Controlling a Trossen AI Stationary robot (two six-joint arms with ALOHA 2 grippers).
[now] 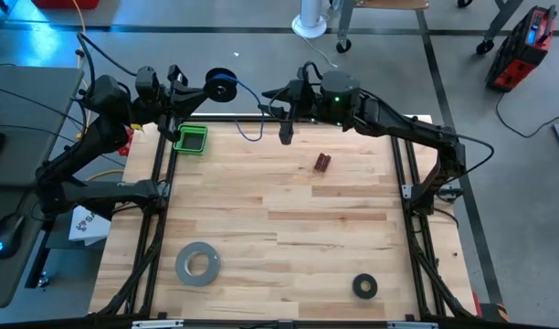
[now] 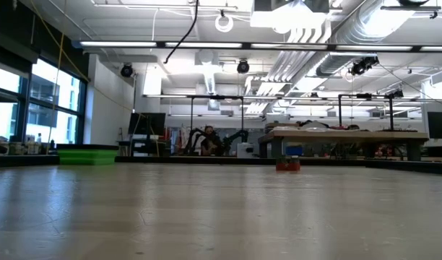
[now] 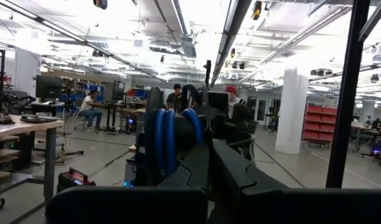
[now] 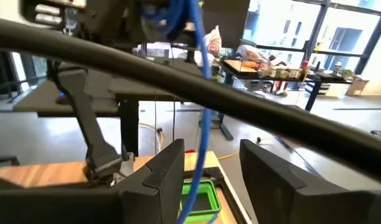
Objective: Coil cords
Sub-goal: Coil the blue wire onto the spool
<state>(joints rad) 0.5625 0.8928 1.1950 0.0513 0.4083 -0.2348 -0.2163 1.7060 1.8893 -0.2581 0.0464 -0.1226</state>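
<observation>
Cord [image 4: 200, 124] hangs vertically between open right tool [image 4: 209, 168] fingers, running up to spool [image 1: 222, 87] clamped in closed left tool [image 1: 202, 91].

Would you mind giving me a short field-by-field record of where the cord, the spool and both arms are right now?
spool: black spool held up by the left gripper, past the table's far edge
cord: blue cord hangs from the spool in a loop
right gripper: right gripper near the far edge, fingers open with the cord between them
other items: green tray, grey tape roll, black ring
</observation>
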